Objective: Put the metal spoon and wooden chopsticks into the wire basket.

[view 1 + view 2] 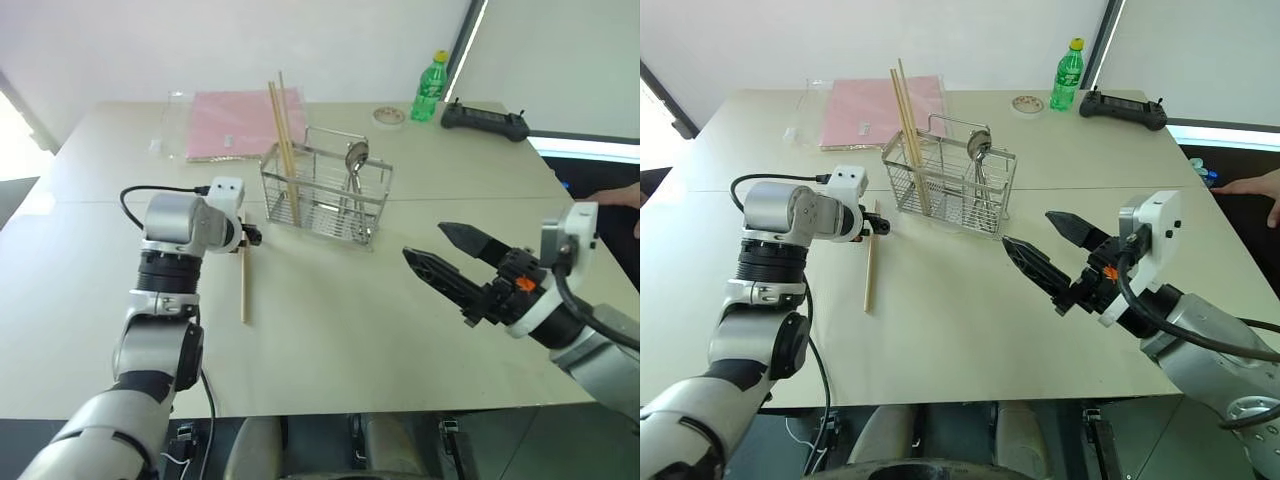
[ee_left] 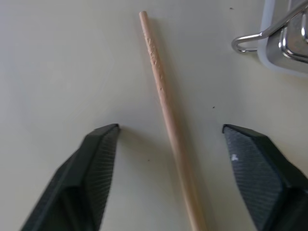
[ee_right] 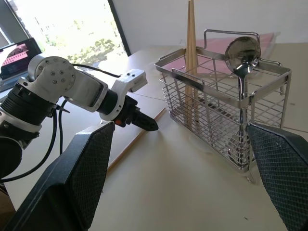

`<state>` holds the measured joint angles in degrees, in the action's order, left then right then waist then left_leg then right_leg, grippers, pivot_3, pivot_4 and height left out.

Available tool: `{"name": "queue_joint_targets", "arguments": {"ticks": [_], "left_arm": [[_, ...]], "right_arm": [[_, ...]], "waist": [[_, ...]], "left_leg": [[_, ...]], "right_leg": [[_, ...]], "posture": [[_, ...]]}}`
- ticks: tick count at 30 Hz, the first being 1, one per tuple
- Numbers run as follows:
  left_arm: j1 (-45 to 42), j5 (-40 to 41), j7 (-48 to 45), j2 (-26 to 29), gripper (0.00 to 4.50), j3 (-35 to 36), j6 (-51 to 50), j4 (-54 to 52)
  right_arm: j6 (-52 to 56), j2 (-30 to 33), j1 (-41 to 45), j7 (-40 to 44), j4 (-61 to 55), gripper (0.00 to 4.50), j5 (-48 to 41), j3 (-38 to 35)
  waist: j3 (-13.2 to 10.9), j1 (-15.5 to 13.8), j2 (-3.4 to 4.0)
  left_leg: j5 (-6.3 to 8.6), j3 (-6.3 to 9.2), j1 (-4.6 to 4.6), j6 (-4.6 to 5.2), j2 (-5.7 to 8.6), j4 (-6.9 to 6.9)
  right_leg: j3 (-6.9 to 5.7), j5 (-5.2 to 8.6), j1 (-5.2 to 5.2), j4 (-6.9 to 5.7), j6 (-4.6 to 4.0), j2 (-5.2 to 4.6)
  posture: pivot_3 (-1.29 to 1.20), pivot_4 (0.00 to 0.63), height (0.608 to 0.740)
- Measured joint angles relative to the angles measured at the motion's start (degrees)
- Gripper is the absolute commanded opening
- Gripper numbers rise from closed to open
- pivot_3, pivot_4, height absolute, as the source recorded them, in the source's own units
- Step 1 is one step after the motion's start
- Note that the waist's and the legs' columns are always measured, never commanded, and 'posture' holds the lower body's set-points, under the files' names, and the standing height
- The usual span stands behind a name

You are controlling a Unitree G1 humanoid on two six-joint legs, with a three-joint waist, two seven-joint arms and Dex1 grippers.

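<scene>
So the wire basket [image 1: 325, 195] sits mid-counter [image 1: 330, 330] and it's already got most of the load: the metal spoon [image 1: 355, 165] stands in its right end, bowl up, and two wooden chopsticks [image 1: 283, 140] poke out of the left compartment, leaning a bit. One last chopstick [image 1: 243, 285] is lying flat on the counter, just to the left of the basket and a little nearer the robot.

The left tool [image 2: 168, 144] is down over that stick with its fingers [image 2: 96, 159] spread either side of it, halfway open I'd say, not touching the wood yet and gripping nothing. The stick runs right up the middle of the gap, so the line-up looks good.

The right tool [image 1: 450, 258] hangs above the counter off to the right of the basket, wide open and empty, pointing across towards it.

Seems to me we're at the pickup of the final chopstick. Next it needs to pinch that stick, lift it, tip it upright and drop it in beside the other two. A thin round stick on a flat counter might roll or slip, so the squeeze should be low and centred.
</scene>
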<state>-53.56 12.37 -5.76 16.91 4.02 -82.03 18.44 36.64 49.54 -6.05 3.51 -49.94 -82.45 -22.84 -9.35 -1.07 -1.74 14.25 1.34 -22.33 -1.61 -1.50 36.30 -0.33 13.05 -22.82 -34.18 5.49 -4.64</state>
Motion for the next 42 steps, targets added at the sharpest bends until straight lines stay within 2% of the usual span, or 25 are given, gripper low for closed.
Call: {"name": "queue_joint_targets", "arguments": {"ticks": [4, 12, 14, 17, 19, 23, 26, 33, 37, 42], "left_arm": [[-0.6, -0.4, 0.0, -0.2, 0.01, 0.6, 0.1, 1.0], [-0.9, -0.7, 1.8, -1.1, 0.01, 5.7, 0.4, 2.6], [-1.9, -1.0, 3.4, -0.9, 0.01, 7.9, 3.2, 5.6], [-5.1, -2.4, 7.6, 3.3, 0.01, 12.1, 20.0, 15.2], [-9.6, -2.5, 8.7, 6.8, 0.01, 16.1, 34.9, 21.0], [-18.2, 0.6, -2.6, 9.0, 0.01, 18.4, 61.8, 21.4], [-22.6, 3.1, -10.9, 8.7, 0.01, 18.2, 73.4, 19.5], [-23.9, 9.6, -19.7, 2.6, 0.01, 16.6, 72.4, 18.5], [-20.6, 10.3, -24.3, -3.2, 0.01, 11.2, 71.7, 15.1], [-16.6, 10.0, -25.4, -4.8, 0.01, 8.1, 70.0, 14.9]], "right_arm": [[-0.4, 0.0, -0.3, -0.4, 0.0, 4.5, -0.6, -0.2], [-0.6, 0.2, -0.4, -0.4, 0.0, 4.5, -1.5, -0.3], [-0.6, 0.4, -0.4, -0.3, 0.1, 4.5, -1.6, -0.4], [-0.6, 1.1, -0.4, -0.2, 0.3, 4.5, -2.1, -0.7], [-0.6, 1.5, -0.2, -0.1, 0.8, 4.5, -2.7, -0.9], [-0.6, 2.5, 0.8, 0.2, 1.8, 4.5, -3.9, -1.0], [-0.6, 2.8, 1.8, 0.2, 2.0, 4.5, -4.4, -0.9], [-0.4, 2.8, 3.1, 0.2, 2.9, 4.5, -4.5, -0.2], [-0.4, 2.8, 3.2, -0.3, 2.9, 4.5, -4.7, -0.2], [-0.5, 2.8, 2.9, -1.7, 2.7, 4.5, -5.2, -0.3]], "waist": [[0.0, 0.1, 0.0], [0.0, 0.3, 0.0], [0.0, 0.3, 0.0], [-0.1, 0.6, -0.12], [-0.1, 0.3, -0.21], [-0.1, -1.3, -0.26], [-0.1, -1.5, -0.21], [-0.1, -1.1, -0.26], [-0.1, -1.2, -0.23], [-0.1, -0.6, -0.2]], "left_leg": [[0.0, 0.0, -0.02, 0.0, 0.0, -0.04], [0.0, 0.0, 0.01, 0.0, 0.0, -0.03], [0.0, 0.0, 0.03, 0.0, 0.0, -0.04], [0.0, -0.03, -0.07, 0.0, -0.08, -0.09], [0.0, -0.04, -0.18, 0.0, -0.1, -0.13], [0.01, -0.22, -0.3, 0.0, 0.0, -0.13], [0.03, -0.33, -0.3, 0.03, 0.23, -0.13], [0.03, -0.33, -0.11, 0.04, 0.21, 0.12], [0.02, -0.32, -0.06, 0.04, 0.15, 0.11], [0.07, -0.33, -0.04, 0.12, -0.06, 0.02]], "right_leg": [[0.0, 0.01, -0.02, 0.03, 0.01, 0.0], [0.0, 0.01, -0.01, 0.01, 0.01, 0.0], [0.0, 0.0, -0.02, 0.0, 0.01, 0.02], [0.0, -0.03, -0.25, -0.04, -0.04, 0.09], [-0.01, -0.03, -0.34, -0.02, -0.03, 0.1], [-0.01, -0.03, -0.3, 0.16, -0.03, -0.1], [-0.01, -0.03, -0.23, 0.22, -0.03, -0.39], [0.0, -0.03, 0.05, 0.22, 0.0, -0.37], [-0.01, -0.03, 0.06, 0.14, 0.0, -0.29], [0.03, -0.02, -0.02, 0.14, 0.01, -0.02]], "posture": [[0.0, 0.15, 0.721], [0.0, 0.15, 0.721], [0.0, 0.15, 0.721], [0.0, 0.15, 0.721], [0.0, 0.15, 0.721], [0.0, 0.15, 0.721], [0.0, 0.15, 0.721], [0.0, 0.15, 0.721], [0.0, 0.15, 0.721], [0.0, 0.15, 0.721]]}}
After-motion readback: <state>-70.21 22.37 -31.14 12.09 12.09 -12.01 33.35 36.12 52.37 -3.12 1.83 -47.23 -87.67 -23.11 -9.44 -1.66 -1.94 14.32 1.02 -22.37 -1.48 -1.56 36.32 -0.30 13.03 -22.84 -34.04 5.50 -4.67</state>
